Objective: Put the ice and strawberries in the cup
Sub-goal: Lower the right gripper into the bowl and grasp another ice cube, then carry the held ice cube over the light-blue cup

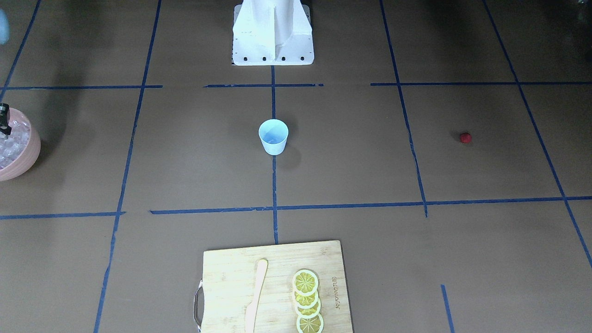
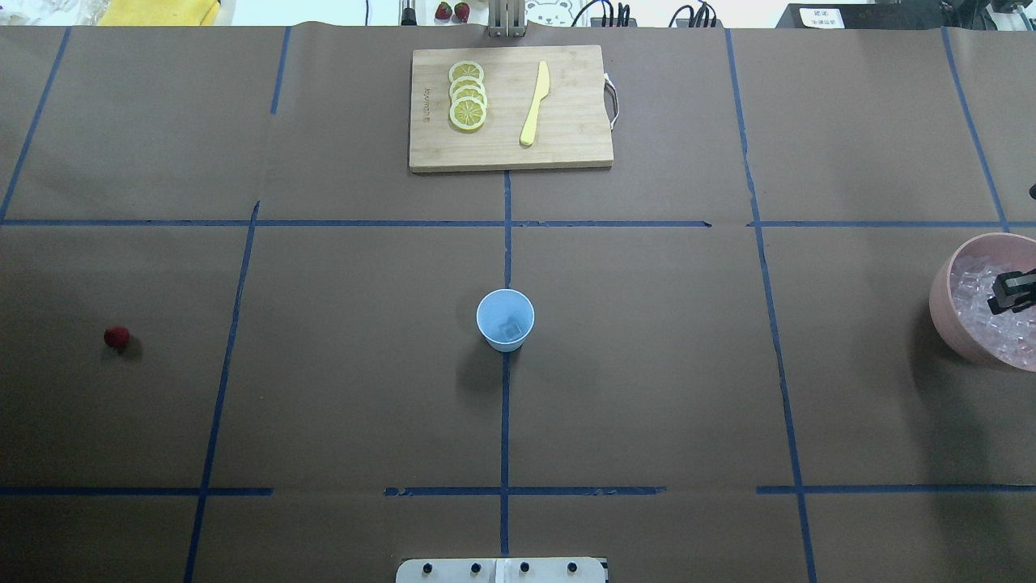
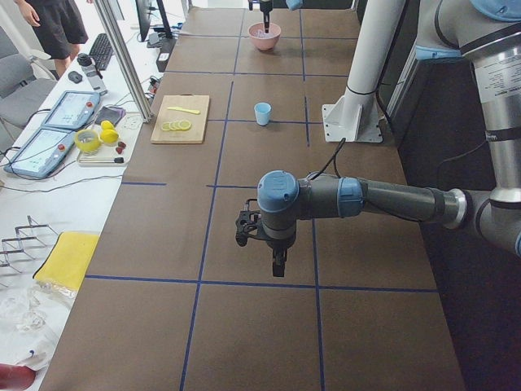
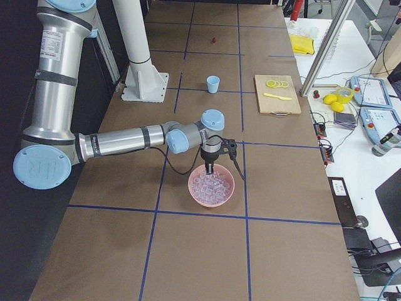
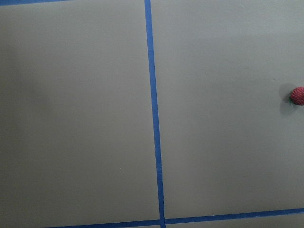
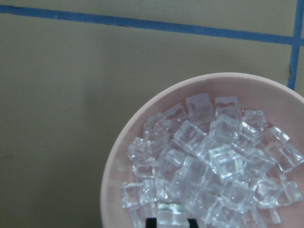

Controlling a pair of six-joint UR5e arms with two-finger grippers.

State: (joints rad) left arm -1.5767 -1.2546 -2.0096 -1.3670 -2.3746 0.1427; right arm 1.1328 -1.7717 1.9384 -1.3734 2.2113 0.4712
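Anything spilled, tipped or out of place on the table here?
Nothing stands out. The cup stands upright in the middle of the table. The ice sits inside the pink bowl, with none seen outside it. The strawberry lies alone on the table. The lemon slices and knife rest on the cutting board.

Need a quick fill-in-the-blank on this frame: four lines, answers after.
1. The bowl of ice is ____ in colour.
2. The strawberry lies on the robot's ____ side of the cup.
3. The board holds a knife and ____ lemon slices.
4. The ____ claw hangs over the bowl.
Answers: pink; left; four; right.
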